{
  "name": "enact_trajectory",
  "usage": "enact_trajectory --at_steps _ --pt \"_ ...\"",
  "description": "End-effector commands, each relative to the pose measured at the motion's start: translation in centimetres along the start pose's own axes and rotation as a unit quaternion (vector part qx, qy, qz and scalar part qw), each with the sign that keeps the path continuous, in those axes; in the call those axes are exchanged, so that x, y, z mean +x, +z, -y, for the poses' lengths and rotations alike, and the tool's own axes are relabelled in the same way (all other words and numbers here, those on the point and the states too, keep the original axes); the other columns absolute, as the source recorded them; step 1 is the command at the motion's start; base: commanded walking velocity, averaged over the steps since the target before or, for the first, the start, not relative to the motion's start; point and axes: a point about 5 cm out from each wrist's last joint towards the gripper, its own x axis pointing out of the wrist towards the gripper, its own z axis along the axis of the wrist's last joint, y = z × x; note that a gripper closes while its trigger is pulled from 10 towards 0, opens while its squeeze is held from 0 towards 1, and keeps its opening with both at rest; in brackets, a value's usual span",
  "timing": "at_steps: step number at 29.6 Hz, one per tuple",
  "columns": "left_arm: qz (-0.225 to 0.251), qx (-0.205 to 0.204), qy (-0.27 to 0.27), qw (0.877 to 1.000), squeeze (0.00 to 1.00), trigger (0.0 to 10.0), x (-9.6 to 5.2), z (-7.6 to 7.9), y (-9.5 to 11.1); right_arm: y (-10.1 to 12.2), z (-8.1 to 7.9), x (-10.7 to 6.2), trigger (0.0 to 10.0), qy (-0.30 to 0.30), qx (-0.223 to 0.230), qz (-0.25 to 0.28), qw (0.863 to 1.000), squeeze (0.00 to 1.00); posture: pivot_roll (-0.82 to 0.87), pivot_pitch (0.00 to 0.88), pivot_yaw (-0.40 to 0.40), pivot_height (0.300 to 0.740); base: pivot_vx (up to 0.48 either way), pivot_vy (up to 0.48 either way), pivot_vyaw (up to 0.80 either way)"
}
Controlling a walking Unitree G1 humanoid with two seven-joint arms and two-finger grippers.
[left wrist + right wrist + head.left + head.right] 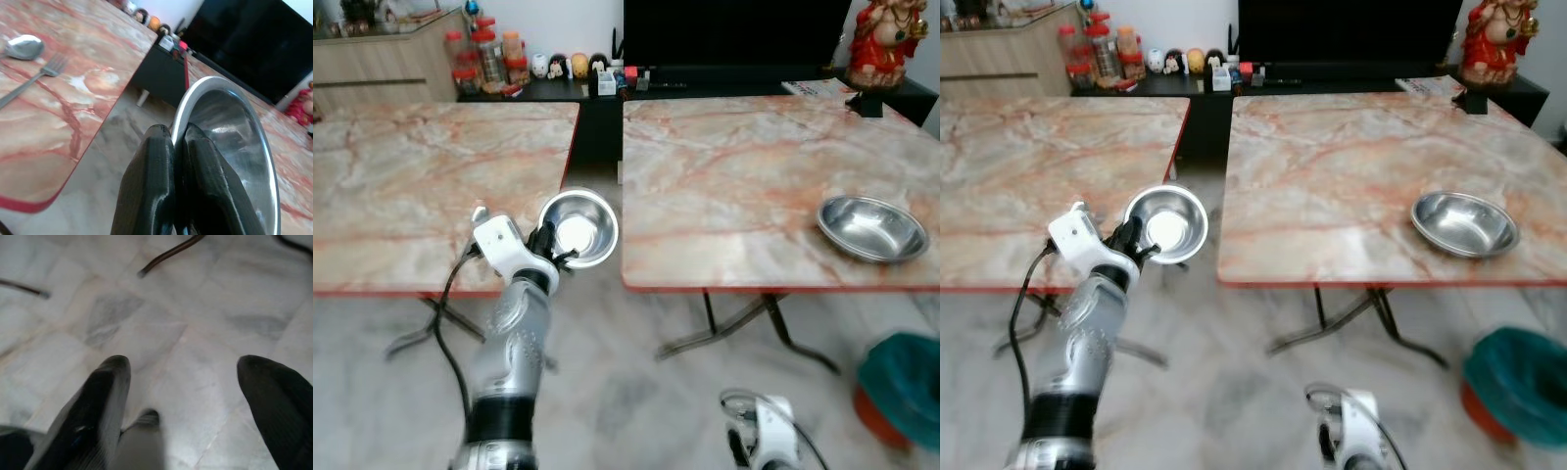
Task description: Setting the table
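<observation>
Your left gripper (177, 142) has its two black fingers pressed together on the rim of a round, shiny stainless-steel bowl (579, 227), which hangs in the air over the gap between the two pink-veined marble tables (744, 186), just off the near corner of the left one. That thin-rim pinch is the risk: the bowl could pivot or slip and drop to the pale marble floor (626, 372), or clip the table edge. Your right gripper (183, 396) hangs idle, fingers spread, and a second steel bowl (871, 227) already sits on the right table.

Steel bowl (578, 228) pinched at rim, tilted; second steel dish (871, 227) on right table (724, 176).
</observation>
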Motion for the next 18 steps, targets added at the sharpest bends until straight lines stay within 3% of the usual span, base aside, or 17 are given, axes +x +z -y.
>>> enact_trajectory --at_steps 1,18 --pt "0.01 0.004 -0.017 1.0 0.0 10.0 0.11 1.01 0.31 0.5 0.77 0.04 10.0 -0.01 0.0 0.007 1.0 0.0 -0.01 0.0 0.035 0.723 0.0 -0.48 0.0" --pt "0.011 0.008 -0.034 0.999 0.0 10.0 0.23 1.69 0.35 0.62 0.73 0.07 10.0 -0.012 0.006 0.009 1.0 0.0 -0.01 0.0 0.041 0.723 0.0 -0.48 0.0"
